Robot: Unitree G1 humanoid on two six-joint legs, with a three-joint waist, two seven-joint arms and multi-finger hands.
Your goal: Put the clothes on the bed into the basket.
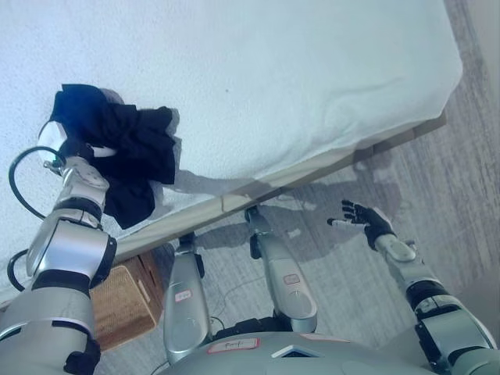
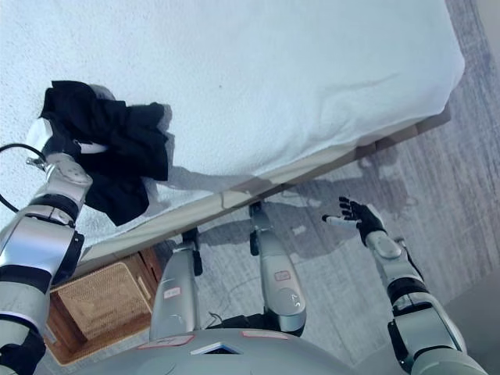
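A black garment (image 1: 125, 152) lies bunched on the white bed close to its near left edge, with its lower end lying just short of the mattress edge. My left hand (image 1: 72, 147) is starting to close on it, the fingers buried in the cloth. Below the bed edge at the lower left sits the brown wicker basket (image 2: 98, 308), partly hidden by my left arm. My right hand (image 1: 361, 219) hovers open over the floor at the right, away from the bed.
The bed's wooden frame (image 1: 312, 168) runs diagonally under the mattress edge. Grey wood-pattern floor (image 1: 437, 180) lies to the right of the bed and below it.
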